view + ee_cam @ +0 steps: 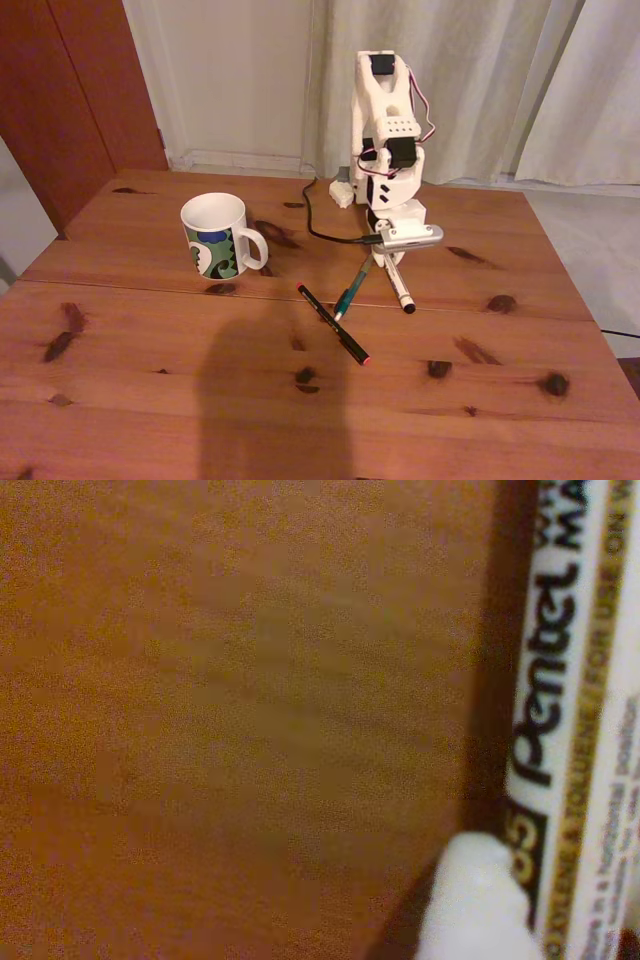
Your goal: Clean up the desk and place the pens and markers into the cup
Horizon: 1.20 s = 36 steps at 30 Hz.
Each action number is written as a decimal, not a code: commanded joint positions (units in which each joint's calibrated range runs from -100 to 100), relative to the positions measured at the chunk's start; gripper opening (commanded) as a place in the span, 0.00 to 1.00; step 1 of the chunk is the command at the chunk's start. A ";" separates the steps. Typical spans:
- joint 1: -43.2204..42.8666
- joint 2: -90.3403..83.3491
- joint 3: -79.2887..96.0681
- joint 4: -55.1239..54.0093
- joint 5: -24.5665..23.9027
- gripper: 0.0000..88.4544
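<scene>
Reaching down at frame centre over white marker, just beside green pen; jaws state not discernible. Mug left on counter. Risk: dragging green pen along, causing slip.

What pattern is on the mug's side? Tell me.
Green, blue and black swirls on the white mug, clearest in the fixed view.

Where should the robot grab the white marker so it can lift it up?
Probably around the middle of the white marker's barrel, coming straight down from above. It lies flat on the desk, so the long round sides are free for the pincer to squeeze. The teal pen lies close beside it, so keep the fingers narrow.
</scene>
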 commanded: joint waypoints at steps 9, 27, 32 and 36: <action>8.15 -15.04 -5.26 -1.04 0.68 0.01; 23.91 -20.75 -25.46 -1.04 -4.29 0.01; 25.92 -20.17 -27.00 -1.04 -7.59 0.01; 28.66 -20.01 -26.36 -3.36 -8.80 0.01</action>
